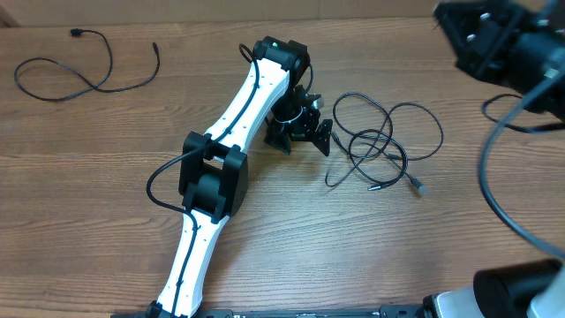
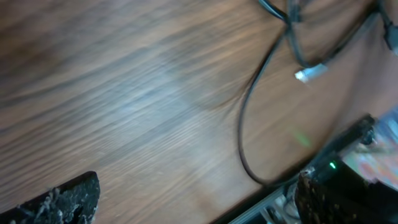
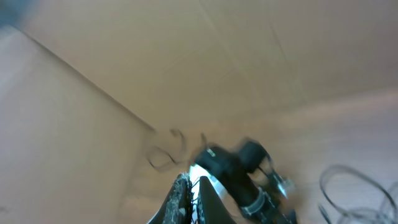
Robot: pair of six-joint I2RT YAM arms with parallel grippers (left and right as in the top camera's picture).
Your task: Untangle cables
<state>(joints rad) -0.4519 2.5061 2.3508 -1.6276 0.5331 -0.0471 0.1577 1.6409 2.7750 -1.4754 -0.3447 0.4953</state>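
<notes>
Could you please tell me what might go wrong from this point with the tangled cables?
The open left claw sits beside the tangle of thin black cables; closing there could pinch several strands together and tighten the knot. The silvery plug end lies at the tangle's edge and might snag if dragged through.

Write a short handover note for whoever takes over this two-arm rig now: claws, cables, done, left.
Left claw: open, empty, low beside the tangled cables.
Right claw: shut, nothing seen in it, raised at the right.
A single cable lies apart, far left.
Done: that one looks freed.
To do: the tangled cables, loops crossing; neither claw grips any.
</notes>
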